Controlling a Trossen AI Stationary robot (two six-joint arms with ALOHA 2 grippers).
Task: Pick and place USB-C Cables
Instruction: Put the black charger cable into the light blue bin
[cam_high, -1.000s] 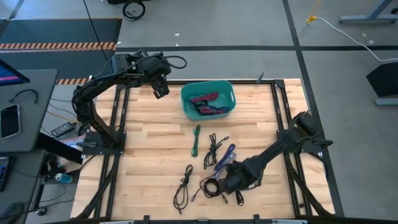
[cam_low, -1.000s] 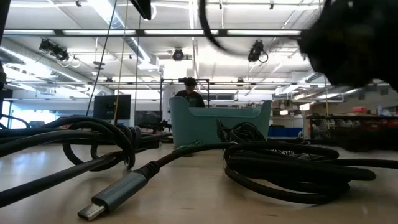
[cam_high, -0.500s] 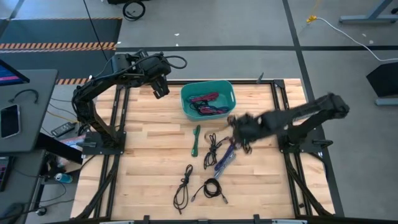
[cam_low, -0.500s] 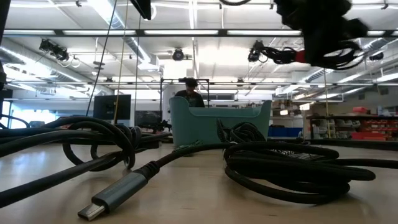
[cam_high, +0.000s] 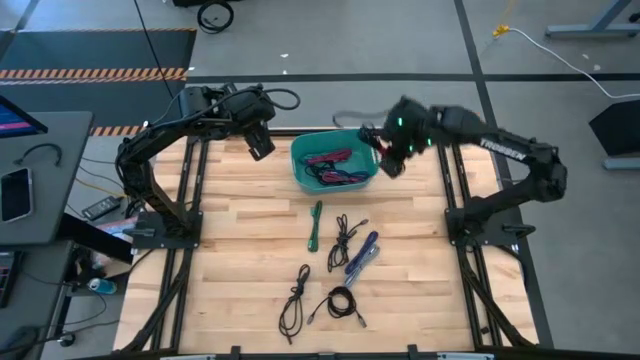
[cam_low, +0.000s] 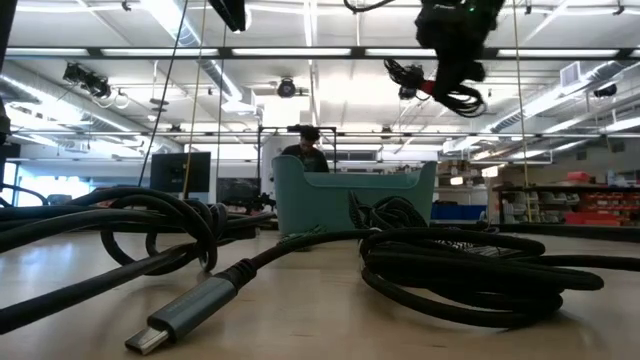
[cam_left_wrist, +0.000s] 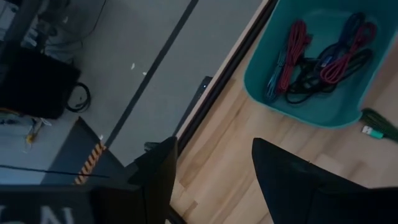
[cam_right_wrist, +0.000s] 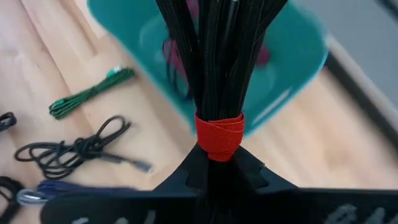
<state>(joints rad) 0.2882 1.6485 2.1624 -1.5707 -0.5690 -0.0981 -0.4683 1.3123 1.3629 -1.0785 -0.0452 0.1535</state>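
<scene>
Your right gripper (cam_right_wrist: 214, 165) clamps a black cable bundle (cam_right_wrist: 214, 56) w/ red tie, seemingly over the teal bin (cam_high: 334, 165); left gripper (cam_left_wrist: 214, 180) open nr bin.

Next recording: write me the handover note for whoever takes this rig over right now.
Right gripper: shut on a black cable bundle with a red tie, carried above the teal bin's right rim, not yet released.
Left gripper: fingers open, empty, waiting just left of the bin.
Done: red, blue and black cables already lie in the bin.
Left on the table: green cable, blue cable and three black cables.
</scene>
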